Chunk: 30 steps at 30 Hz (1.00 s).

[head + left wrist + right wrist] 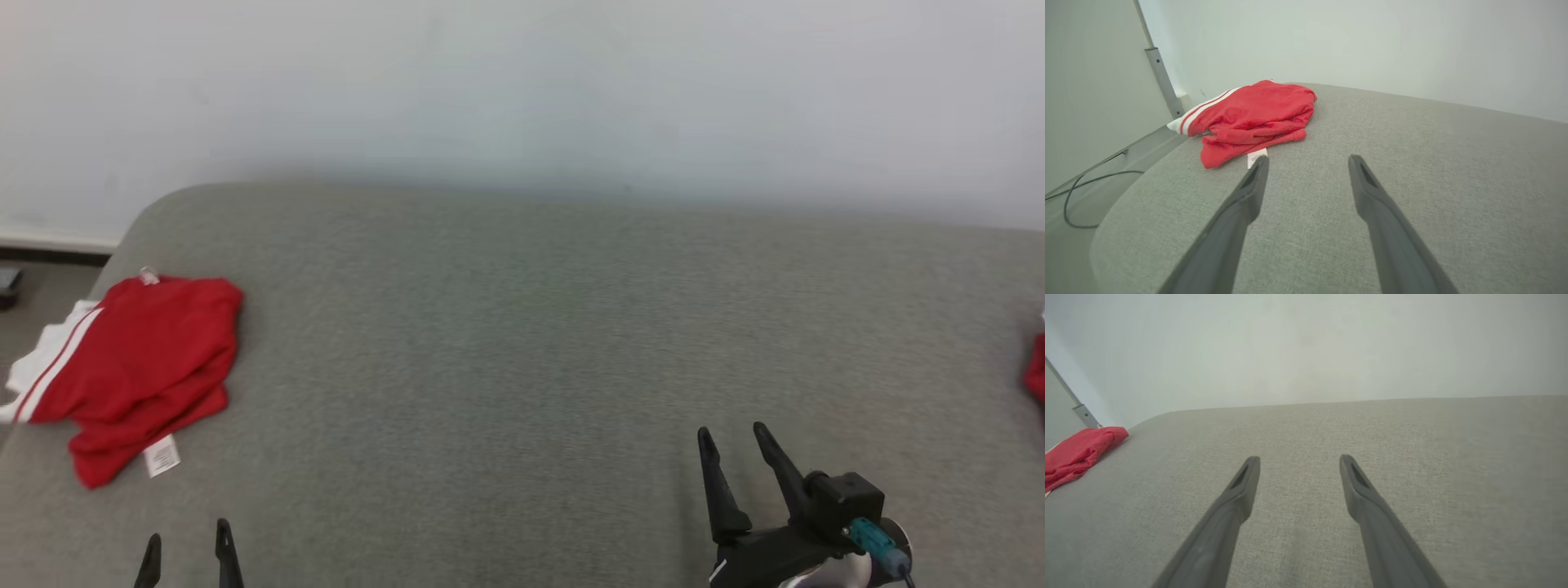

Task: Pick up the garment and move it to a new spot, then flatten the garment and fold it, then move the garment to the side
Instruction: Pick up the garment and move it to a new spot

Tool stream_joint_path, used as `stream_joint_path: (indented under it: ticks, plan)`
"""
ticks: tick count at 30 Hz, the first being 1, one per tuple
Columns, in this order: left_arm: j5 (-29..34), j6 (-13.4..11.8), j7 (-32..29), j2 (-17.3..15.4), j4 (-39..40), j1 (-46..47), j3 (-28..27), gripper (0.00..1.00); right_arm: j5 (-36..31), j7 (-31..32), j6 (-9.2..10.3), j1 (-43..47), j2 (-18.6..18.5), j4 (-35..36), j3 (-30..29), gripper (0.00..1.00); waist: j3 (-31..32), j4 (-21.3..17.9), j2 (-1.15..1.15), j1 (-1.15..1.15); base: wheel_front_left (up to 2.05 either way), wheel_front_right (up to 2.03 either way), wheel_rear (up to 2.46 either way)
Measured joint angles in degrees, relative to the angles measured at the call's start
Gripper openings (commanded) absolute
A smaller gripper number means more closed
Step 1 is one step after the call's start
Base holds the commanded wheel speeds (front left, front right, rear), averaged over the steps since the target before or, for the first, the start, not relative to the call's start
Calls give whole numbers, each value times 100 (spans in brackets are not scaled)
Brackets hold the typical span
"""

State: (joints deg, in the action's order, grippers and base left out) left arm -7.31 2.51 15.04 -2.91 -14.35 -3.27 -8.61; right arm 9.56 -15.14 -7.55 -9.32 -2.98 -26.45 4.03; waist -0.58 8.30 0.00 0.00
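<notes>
You see a wide grey cushion [522, 327] in front of a pale wall [522, 82]. The red garment [139, 367], with white side stripes and a white label [162, 456], lies in a loose, folded heap at the cushion's left end, and its white edge reaches the cushion's left rim. Your left gripper [188, 532] hovers over the cushion's near-left part, close to the garment, with its fingers spread and holding nothing. Your right gripper [732, 430] hangs over the cushion's near-right part, well apart from the garment, with its fingers also parted and empty.
</notes>
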Motion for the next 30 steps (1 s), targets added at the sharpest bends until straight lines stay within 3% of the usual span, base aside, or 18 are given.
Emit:
stream_joint_path:
  ticks: [19,24,30]
  plan:
    - [-290,1,1,0,-202,-181,-428,100,169,1,0,-32,2,-73,892,100,-114,1921,0,0,0,0,0]
    - [-348,-33,1,-3,-165,-276,-513,100,165,1,0,-142,7,-121,978,100,-159,2168,0,0,0,0,0]
    - [-318,2,1,-1,-356,-296,-447,100,148,1,0,-115,7,-124,957,100,-182,2184,0,0,0,0,0]
